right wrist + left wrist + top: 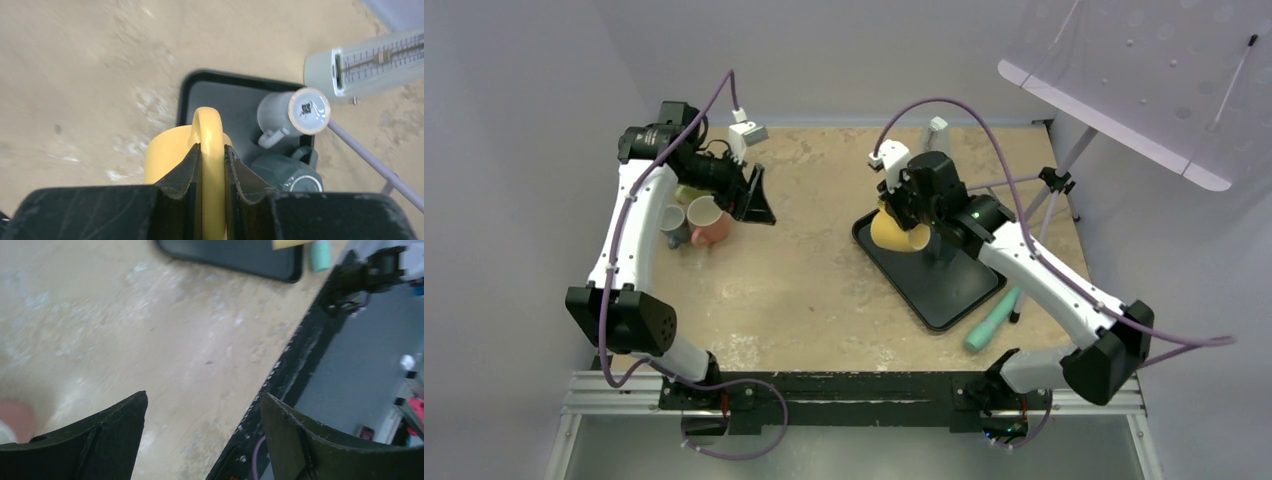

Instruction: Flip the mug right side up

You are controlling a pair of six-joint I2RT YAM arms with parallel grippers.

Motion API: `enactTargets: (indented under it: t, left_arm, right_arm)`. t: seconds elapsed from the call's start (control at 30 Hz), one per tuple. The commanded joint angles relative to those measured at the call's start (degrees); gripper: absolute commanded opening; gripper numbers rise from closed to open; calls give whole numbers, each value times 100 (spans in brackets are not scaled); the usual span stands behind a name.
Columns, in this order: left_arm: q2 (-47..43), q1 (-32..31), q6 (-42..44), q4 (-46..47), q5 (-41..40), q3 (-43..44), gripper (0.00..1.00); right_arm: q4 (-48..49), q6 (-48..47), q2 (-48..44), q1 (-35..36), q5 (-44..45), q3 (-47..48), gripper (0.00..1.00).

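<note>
Two black fingers of the right gripper (212, 150) are clamped on the handle of the yellow mug (167, 152), one pressed against each side of the loop. The mug is held over the far left corner of the black tray (225, 95); whether it touches the tray cannot be told. Its body is plain, glossy yellow, and no print is seen on it. In the top view it appears tilted under the wrist, but its mouth is not clearly shown.

The right arm is stretched from its base at the near right, the elbow pushed outward and the forearm angled across the tray to the mug.

Beside the mug on the tray, a grey mug (290, 112) is seen lying with its pale base exposed; a small dark mark is stamped there, too small to read. A darker grey mug (285, 172) is set just next to it. Beyond the tray a metronome (370, 65) is seen, its scale not legible.

The left gripper (202, 400) is spread wide with nothing between its fingers, raised near a pink mug (709, 220) at the table's left side.
</note>
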Motion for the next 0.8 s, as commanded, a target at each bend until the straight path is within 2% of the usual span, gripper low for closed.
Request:
enactTargets:
  t: [0.0,0.1,0.17,0.23,0.3,0.37,0.77]
  left_arm:
    - [-134,-395,-569,-207,1952,493,88]
    - [-260,-565,-1634,568,2594,424,90]
    - [-444,-725,-2445,1541,2735,181,90]
    - [-684,-885,-3236,2517,2701,-123,84]
    - [-895,-975,-3959,3418,2738,-411,79]
    - [-1029,-1015,-4539,4179,2930,-572,78]
    - [-978,-1488,-4885,4533,2991,-759,74]
  right_arm:
    - [1585,908,-970,19,-845,-264,0]
    - [2800,1757,-1619,18,-1116,-623,0]
    - [3638,2391,-1910,20,-1306,-912,0]
    - [4208,2784,-2001,30,-1500,-1063,0]
    - [4361,2906,-1907,86,-1608,-987,0]
    - [4232,2837,-1783,192,-1617,-776,0]
    - [4805,3216,-1409,359,-1993,-368,0]
